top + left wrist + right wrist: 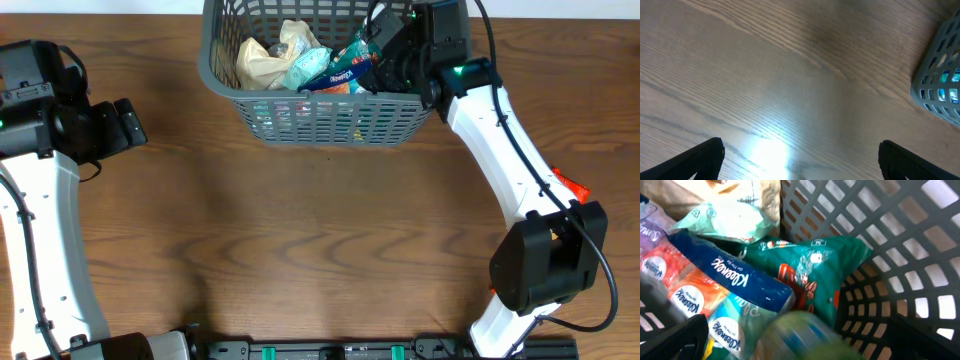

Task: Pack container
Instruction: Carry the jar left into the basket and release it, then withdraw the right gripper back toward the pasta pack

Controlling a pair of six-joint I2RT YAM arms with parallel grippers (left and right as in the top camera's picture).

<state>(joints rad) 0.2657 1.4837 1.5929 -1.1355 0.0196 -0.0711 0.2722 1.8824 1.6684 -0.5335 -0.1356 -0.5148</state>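
The dark grey lattice container [330, 122] stands at the table's far middle, holding several packets. My right gripper [385, 50] is inside its right end, jaws open [805, 345]. A blurred green and blue packet [805, 335] lies between the jaws, above a blue Kleenex pack [730, 275] and a green packet [810, 270]. The lattice wall [880, 225] is close on the right. My left gripper [135, 122] is open and empty over bare table [800, 160], well left of the container, whose corner [940, 85] shows at the right.
A tan paper bag [262, 60] and a teal packet [305, 68] fill the container's left half. An orange item [570, 185] shows on the table beside my right arm, partly hidden by it.
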